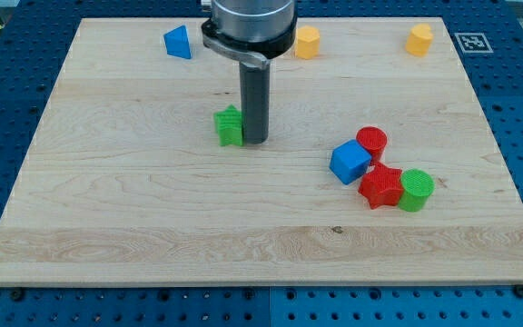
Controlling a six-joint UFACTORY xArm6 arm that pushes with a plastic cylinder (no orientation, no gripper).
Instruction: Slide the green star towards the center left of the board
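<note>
Near the board (pixel 107 227) centre, the tip (pixel 255 141) touches the green star (pixel 230 125) on its right. The rod carries no gripper to open or close.

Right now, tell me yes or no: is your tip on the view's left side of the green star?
No: my tip stands against the view's right side of the green star.

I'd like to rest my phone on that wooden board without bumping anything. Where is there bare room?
The board is bare across its whole bottom strip and on the view's left, below the blue block. Crowded: the view's right, where blue cube, red cylinder, red star and green cylinder cluster. My tip sits beside the green star near centre.
</note>
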